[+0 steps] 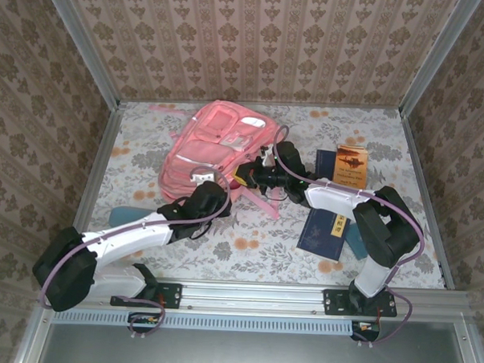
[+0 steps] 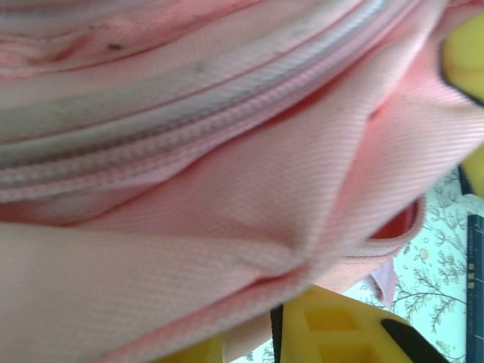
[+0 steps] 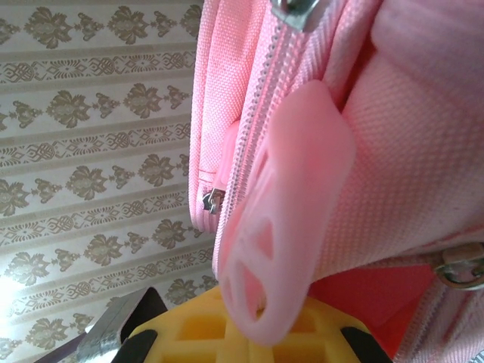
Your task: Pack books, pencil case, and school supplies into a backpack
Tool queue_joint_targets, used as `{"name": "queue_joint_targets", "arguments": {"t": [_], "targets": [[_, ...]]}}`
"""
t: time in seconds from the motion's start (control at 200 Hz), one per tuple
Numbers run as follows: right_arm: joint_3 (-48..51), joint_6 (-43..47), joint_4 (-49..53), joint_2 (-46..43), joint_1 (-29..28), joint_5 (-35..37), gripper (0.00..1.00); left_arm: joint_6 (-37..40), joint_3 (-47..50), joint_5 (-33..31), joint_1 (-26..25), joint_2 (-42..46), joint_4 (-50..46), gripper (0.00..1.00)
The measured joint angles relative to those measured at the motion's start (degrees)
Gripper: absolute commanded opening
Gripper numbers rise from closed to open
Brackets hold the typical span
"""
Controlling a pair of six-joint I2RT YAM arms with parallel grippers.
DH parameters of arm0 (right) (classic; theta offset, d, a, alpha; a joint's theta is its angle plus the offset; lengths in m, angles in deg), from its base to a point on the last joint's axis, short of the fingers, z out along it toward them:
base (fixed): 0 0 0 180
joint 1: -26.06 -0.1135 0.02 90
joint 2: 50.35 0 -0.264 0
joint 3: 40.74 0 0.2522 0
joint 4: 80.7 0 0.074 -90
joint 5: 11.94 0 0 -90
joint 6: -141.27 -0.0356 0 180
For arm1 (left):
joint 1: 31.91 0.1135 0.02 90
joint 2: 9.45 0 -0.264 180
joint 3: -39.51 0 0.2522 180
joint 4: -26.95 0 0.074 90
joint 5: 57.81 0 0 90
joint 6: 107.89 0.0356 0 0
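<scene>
Pink backpack [image 1: 215, 148] lies flat, books [image 1: 324, 232] beside it.

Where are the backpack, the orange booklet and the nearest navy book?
backpack [image 1: 211, 152], top view, on its pink front panel.
orange booklet [image 1: 352, 165], top view, middle of its cover.
nearest navy book [image 1: 323, 233], top view, middle of its cover.

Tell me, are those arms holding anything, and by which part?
Only the right one seems to hold the pink backpack: the right jaws pinch its rubbery zipper pull, and the left jaws are still part open around a fold of fabric beside a zipper.
</scene>
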Motion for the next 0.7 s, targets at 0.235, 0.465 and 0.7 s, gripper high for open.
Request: {"name": "queue_joint_targets", "arguments": {"t": [0.235,0.465,0.7], "targets": [[-0.2,-0.2,-0.2,0.7,-0.3,-0.2,0.01,1.6,0.0,0.9,0.6,0.0,0.9,0.37],[-0.2,-0.2,-0.2,0.7,-0.3,-0.2,0.01,2.4,0.0,0.2,1.4,0.0,0.5,0.12],[-0.4,1.0,2.0,0.7,-0.3,0.6,0.01,3.3,-1.0,-1.2,1.4,0.2,-2.9,0.00]]}}
